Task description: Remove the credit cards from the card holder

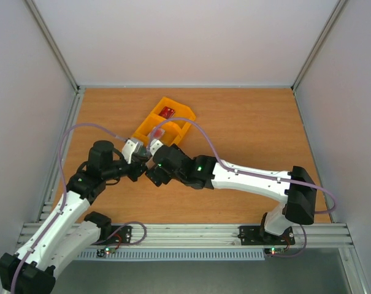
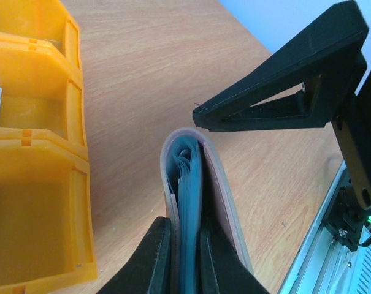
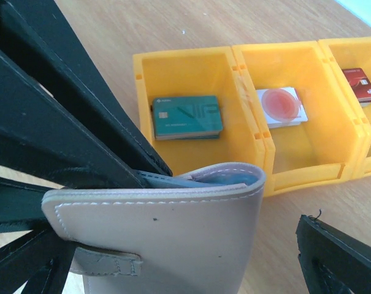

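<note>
My left gripper [image 2: 186, 248] is shut on one panel of the card holder [image 2: 217, 184], which stands on edge, folded, above the wood. One finger is outside the taupe cover and the other is inside the fold against the pale blue lining. My right gripper [image 3: 179, 245] stands wide open around the holder [image 3: 167, 245], with one finger [image 3: 338, 257] well apart from it. The credit cards lie in the yellow tray, a small stack to a compartment: teal [image 3: 186, 116], whitish-pink with a red blotch [image 3: 282, 105], and dark red [image 3: 359, 83]. No card shows in the holder's pockets.
The yellow three-compartment tray [image 1: 145, 127] lies diagonally just beyond both grippers, close to the holder [image 3: 246, 52]. Grey walls enclose the wooden table on the left, right and back. An aluminium rail runs along the near edge [image 1: 191, 233].
</note>
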Robot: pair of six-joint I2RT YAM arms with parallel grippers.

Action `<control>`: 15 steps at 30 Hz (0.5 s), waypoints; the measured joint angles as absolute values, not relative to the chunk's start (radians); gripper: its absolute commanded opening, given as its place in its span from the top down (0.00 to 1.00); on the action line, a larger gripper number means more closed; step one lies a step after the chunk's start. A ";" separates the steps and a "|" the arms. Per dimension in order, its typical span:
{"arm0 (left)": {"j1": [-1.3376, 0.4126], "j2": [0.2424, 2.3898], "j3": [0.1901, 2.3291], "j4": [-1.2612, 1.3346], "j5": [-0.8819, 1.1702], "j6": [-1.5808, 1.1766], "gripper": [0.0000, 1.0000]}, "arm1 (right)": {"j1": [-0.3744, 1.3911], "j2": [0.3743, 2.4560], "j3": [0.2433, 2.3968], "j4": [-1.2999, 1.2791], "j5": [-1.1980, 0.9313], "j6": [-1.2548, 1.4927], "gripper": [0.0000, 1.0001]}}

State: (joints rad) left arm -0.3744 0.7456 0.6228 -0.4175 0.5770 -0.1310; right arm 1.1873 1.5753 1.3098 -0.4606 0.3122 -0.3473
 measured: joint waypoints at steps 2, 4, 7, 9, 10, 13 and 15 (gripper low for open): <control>-0.374 0.746 0.623 -0.411 0.576 -0.134 1.00 | 1.192 1.592 1.322 -0.464 0.332 -0.340 0.02; -0.371 0.746 0.623 -0.406 0.572 -0.138 1.00 | 1.191 1.602 1.331 -0.464 0.339 -0.340 0.02; -0.370 0.746 0.623 -0.399 0.572 -0.142 1.00 | 1.188 1.604 1.335 -0.470 0.340 -0.340 0.06; -0.370 0.746 0.622 -0.392 0.574 -0.142 1.00 | 1.176 1.602 1.333 -0.471 0.321 -0.339 0.15; -0.370 0.746 0.623 -0.387 0.576 -0.141 1.00 | 1.165 1.598 1.329 -0.465 0.297 -0.338 0.21; -0.371 0.746 0.622 -0.361 0.589 -0.141 1.00 | 1.135 1.568 1.301 -0.440 0.216 -0.344 0.33; -0.372 0.746 0.622 -0.347 0.602 -0.139 1.00 | 1.116 1.541 1.285 -0.434 0.166 -0.354 0.37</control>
State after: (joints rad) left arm -0.3717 0.7456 0.6224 -0.3473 0.6022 -0.1390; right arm 1.1164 1.5414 1.2854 -0.4343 0.1658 -0.3538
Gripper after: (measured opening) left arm 0.094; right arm 0.691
